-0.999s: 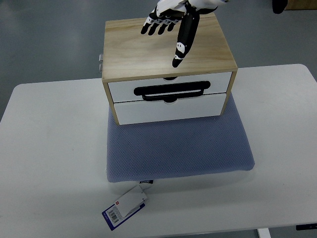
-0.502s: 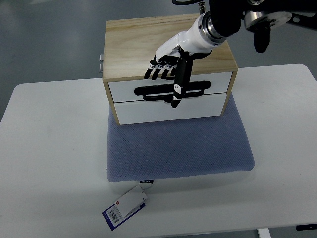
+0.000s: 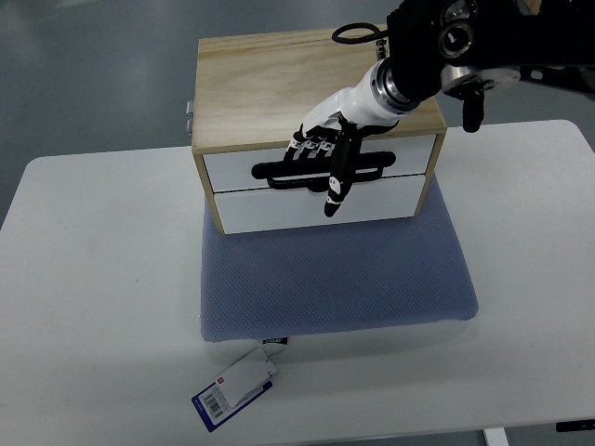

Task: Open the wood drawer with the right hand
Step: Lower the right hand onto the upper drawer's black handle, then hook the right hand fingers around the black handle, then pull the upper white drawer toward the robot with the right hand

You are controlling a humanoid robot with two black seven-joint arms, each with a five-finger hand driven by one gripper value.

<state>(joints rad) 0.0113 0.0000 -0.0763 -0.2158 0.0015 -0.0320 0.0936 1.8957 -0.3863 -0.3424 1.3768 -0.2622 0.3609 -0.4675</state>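
One wood drawer box (image 3: pixel 279 84) with two closed drawers; the right hand (image 3: pixel 327 153) curls fingers onto one black handle (image 3: pixel 279 173), counter (image 3: pixel 102 279) margins bare.

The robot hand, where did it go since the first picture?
The right hand came down from the top of the wooden drawer box to the front, its fingers now at the black handle. Both drawers stayed closed, and the blue mat and tag did not move.
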